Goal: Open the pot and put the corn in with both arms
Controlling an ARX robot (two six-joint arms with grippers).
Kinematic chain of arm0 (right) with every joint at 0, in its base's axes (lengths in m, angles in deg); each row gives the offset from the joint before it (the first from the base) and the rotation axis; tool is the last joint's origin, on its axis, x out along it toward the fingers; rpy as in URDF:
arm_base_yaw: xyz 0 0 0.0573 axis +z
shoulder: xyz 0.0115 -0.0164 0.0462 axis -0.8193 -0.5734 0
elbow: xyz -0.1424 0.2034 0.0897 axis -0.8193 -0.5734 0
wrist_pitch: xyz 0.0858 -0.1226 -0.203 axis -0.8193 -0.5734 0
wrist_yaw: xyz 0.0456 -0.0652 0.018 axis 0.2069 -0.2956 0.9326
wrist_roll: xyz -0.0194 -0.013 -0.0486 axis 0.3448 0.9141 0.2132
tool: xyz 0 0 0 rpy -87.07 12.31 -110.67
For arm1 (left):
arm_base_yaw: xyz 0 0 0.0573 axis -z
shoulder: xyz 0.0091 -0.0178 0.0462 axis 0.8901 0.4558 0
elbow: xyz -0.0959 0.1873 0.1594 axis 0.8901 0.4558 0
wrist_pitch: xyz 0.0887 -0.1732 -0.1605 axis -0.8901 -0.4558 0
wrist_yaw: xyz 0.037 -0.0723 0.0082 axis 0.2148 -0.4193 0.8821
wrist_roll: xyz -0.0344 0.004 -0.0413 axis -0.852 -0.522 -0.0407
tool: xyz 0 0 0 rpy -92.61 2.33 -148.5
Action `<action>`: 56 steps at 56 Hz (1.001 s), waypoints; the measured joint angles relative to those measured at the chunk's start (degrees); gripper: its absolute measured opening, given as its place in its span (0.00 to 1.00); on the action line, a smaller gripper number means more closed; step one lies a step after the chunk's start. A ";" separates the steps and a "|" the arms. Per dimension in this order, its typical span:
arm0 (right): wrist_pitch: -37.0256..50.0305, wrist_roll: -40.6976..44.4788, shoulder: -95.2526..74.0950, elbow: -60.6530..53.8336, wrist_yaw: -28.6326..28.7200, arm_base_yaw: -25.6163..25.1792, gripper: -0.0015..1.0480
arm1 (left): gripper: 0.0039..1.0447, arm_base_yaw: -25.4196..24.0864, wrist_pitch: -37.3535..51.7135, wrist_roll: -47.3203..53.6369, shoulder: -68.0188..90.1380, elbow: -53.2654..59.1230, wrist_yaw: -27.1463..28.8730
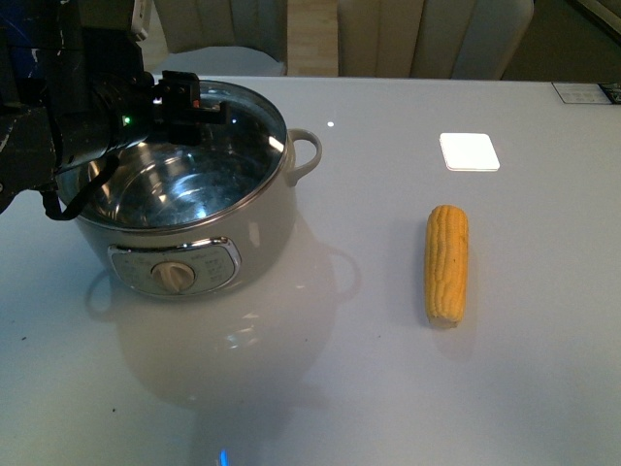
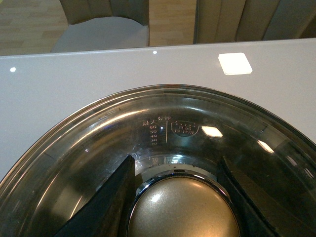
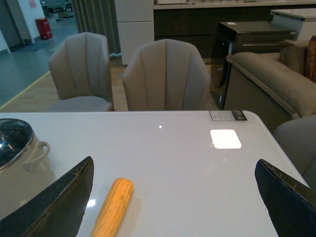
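One pot (image 1: 264,233) sits under one glass lid (image 2: 98,128) on the tabletop (image 1: 320,388), the left jaws clamped on the lid's knob (image 2: 182,210). One corn (image 1: 447,264) cob lies well to its right. The right jaws gape wide, empty.

Pot (image 1: 277,228): glossy cream shell, mirror-polished steel interior. Lid (image 2: 98,143): clear glass, steel rim. Table (image 1: 291,388): smooth, glossy white. Corn (image 1: 446,262): matt, bumpy kernel rows.

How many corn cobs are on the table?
1. The corn lies on the white table, right of the pot and apart from it. None shows inside the pot through its glass lid, though the left arm hides part of it.
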 joint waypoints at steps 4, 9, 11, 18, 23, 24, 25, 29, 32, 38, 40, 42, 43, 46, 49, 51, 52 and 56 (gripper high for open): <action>0.00 0.00 0.00 0.00 0.00 0.00 0.92 | 0.41 0.02 0.00 0.09 0.00 -0.07 0.09; 0.00 0.00 0.00 0.00 0.00 0.00 0.92 | 0.41 0.07 -0.04 0.09 0.00 -0.15 0.26; 0.00 0.00 0.00 0.00 0.00 0.00 0.92 | 0.41 0.07 -0.07 0.11 -0.02 -0.17 0.35; 0.00 0.00 0.00 0.00 0.00 0.00 0.92 | 0.41 0.17 -0.37 0.31 -0.09 -0.39 0.50; 0.00 0.00 0.00 0.00 0.00 0.00 0.92 | 0.41 0.17 -0.85 0.55 -0.28 -0.72 0.50; 0.00 0.00 0.00 0.00 0.00 0.00 0.92 | 0.41 0.17 -0.92 0.63 -0.28 -0.81 0.55; 0.00 0.00 0.00 0.00 0.00 0.00 0.92 | 0.41 0.17 -0.96 0.68 -0.28 -0.87 0.57; 0.00 0.00 0.00 0.00 0.00 0.00 0.92 | 0.41 0.17 -1.53 0.74 -0.39 -1.22 0.76; 0.00 0.00 0.00 0.00 0.00 0.00 0.92 | 0.41 0.17 -2.01 0.94 -0.70 -1.44 0.96; 0.00 0.00 0.00 0.00 0.00 0.00 0.92 | 0.41 0.17 -2.86 1.68 -1.33 -1.57 1.27; 0.00 0.00 0.00 0.00 0.00 0.00 0.92 | 0.41 0.17 -3.21 1.97 -1.57 -1.57 1.42; 0.00 0.00 0.00 0.00 0.00 0.00 0.92 | 0.41 0.17 -3.52 2.29 -1.81 -1.57 1.57; 0.00 0.00 0.00 0.00 0.00 0.00 0.92 | 0.41 0.17 -3.67 2.40 -1.92 -1.57 1.68; 0.00 0.00 0.00 0.00 0.00 0.00 0.92 | 0.41 0.15 -4.20 2.73 -2.49 -1.60 2.14; 0.00 0.00 0.00 0.00 0.00 0.00 0.92 | 0.41 0.11 -4.55 2.89 -2.97 -1.70 2.45; 0.00 0.00 0.00 0.00 0.00 0.00 0.92 | 0.41 0.00 -4.66 2.97 -3.34 -1.77 2.54; 0.00 0.00 0.00 0.00 0.00 0.00 0.92 | 0.41 -0.07 -4.72 3.04 -3.67 -1.86 2.56; 0.00 0.00 0.00 0.00 0.00 0.00 0.92 | 0.41 -0.28 -5.03 3.10 -4.63 -2.10 2.62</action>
